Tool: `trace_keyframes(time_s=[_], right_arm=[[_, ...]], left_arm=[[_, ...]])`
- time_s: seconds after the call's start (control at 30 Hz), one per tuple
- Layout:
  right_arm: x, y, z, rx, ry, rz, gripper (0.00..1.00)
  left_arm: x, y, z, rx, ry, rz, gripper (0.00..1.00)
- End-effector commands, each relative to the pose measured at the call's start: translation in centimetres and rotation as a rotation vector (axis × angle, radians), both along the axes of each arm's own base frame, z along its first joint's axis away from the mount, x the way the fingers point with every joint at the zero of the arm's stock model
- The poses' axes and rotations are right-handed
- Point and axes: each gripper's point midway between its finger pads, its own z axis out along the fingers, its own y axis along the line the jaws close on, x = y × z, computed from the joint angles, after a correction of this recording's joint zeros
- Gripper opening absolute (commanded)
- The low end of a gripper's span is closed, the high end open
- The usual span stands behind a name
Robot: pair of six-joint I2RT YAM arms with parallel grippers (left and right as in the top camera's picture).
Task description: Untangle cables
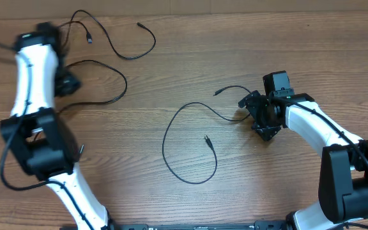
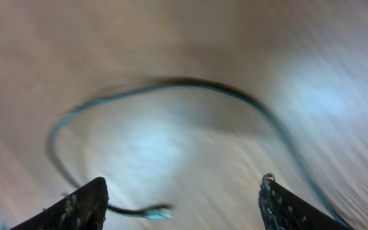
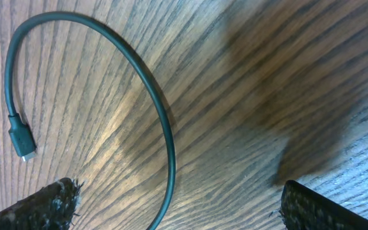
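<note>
Cables look nearly untangled.
Three cables lie apart on the table; the left gripper and right gripper both gape wide, holding nothing.

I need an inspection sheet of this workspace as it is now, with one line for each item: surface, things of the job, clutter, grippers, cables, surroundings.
Surface: wooden table, bare grain, no stains seen.
Job's things: three thin black cords lie loose: top-left cord, left cord, centre cord. The centre cord lies apart from the other two. The left arm hides part of the two on the left.
Clutter: nothing seen.
Grippers: left gripper open, holding nothing. Right gripper open, low over the centre cord, not gripping it.
Cables: thick black arm wire loops off the left arm.
Surroundings: pale strip past the far edge; nothing else seen.
</note>
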Motion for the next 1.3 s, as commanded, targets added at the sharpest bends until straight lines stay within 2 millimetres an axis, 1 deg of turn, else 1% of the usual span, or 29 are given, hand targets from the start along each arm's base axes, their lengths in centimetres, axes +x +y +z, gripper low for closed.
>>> trace_keyframes(time_s=[0.0,0.1,0.13,0.17,0.27,0.33,0.37,0.47,0.5,0.6,0.67,0.77,0.83,0.93,0.97,1.0,1.07,1.1,1.13,1.17,1.23,1.27], right_arm=[[0.0,-0.2,-0.2,-0.014,-0.002,0.003,1.0],[0.1,-0.2,-0.2,-0.013,-0.009,0.003,1.0],[0.2,-0.2,-0.2,-0.013,-0.011,0.003,1.0],[0.3,-0.2,-0.1,-0.012,-0.015,0.003,1.0],[0.3,-0.2,-0.1,-0.012,-0.016,0.003,1.0],[0.3,-0.2,-0.1,-0.012,-0.015,0.003,1.0],[0.3,-0.2,-0.1,-0.012,-0.016,0.003,1.0],[0.3,-0.2,-0.1,-0.012,-0.015,0.003,1.0],[0.3,-0.2,-0.1,-0.012,-0.015,0.003,1.0],[0.3,-0.2,-0.1,-0.012,-0.015,0.003,1.0],[0.3,-0.2,-0.1,-0.012,-0.015,0.003,1.0],[0.3,-0.2,-0.1,-0.012,-0.015,0.003,1.0],[0.3,-0.2,-0.1,-0.012,-0.015,0.003,1.0],[0.3,-0.2,-0.1,-0.013,-0.015,0.003,1.0],[0.3,-0.2,-0.1,-0.012,-0.015,0.003,1.0],[0.3,-0.2,-0.1,-0.012,-0.015,0.003,1.0],[0.3,-0.2,-0.1,-0.012,-0.015,0.003,1.0],[0.3,-0.2,-0.1,-0.012,-0.015,0.003,1.0],[0.3,-0.2,-0.1,-0.012,-0.015,0.003,1.0],[0.3,-0.2,-0.1,-0.012,-0.015,0.003,1.0],[0.3,-0.2,-0.1,-0.012,-0.015,0.003,1.0],[0.3,-0.2,-0.1,-0.012,-0.015,0.003,1.0]], left_arm=[[-3.8,4.5,0.3,0.026,0.02,0.201,0.77],[-6.9,6.7,-0.8,-0.007,0.067,0.29,0.78],[-7.6,7.0,-1.3,-0.03,0.072,0.319,0.85],[-8.2,7.0,-1.8,-0.07,0.067,0.349,0.88],[-8.2,6.6,-3.1,-0.196,0.012,0.41,0.85],[-8.6,7.0,-3.3,-0.212,0.01,0.403,0.81],[-8.7,7.2,-3.4,-0.213,0.009,0.385,0.8],[-8.5,7.6,-3.5,-0.218,0.023,0.253,0.81],[-8.6,7.6,-3.5,-0.224,0.031,0.211,0.84],[-8.8,7.2,-3.8,-0.256,0.066,0.068,0.83],[-9.3,7.0,-4.3,-0.273,0.092,0.016,0.83],[-10.1,6.5,-5.3,-0.29,0.123,-0.005,0.84],[-10.5,6.3,-6.2,-0.298,0.138,-0.028,0.79],[-11.0,6.5,-7.4,-0.282,0.156,-0.05,0.67],[-11.0,6.4,-7.9,-0.28,0.154,-0.055,0.65],[-11.1,6.4,-8.4,-0.278,0.151,-0.061,0.66],[-11.3,6.3,-9.4,-0.276,0.148,-0.063,0.72],[-11.4,6.2,-9.9,-0.273,0.145,-0.064,0.71],[-11.4,6.2,-10.3,-0.269,0.142,-0.066,0.66],[-11.3,6.3,-10.5,-0.263,0.137,-0.066,0.57],[-11.1,6.8,-10.6,-0.238,0.128,-0.066,0.31],[-10.9,7.1,-10.5,-0.223,0.127,-0.069,0.23]])
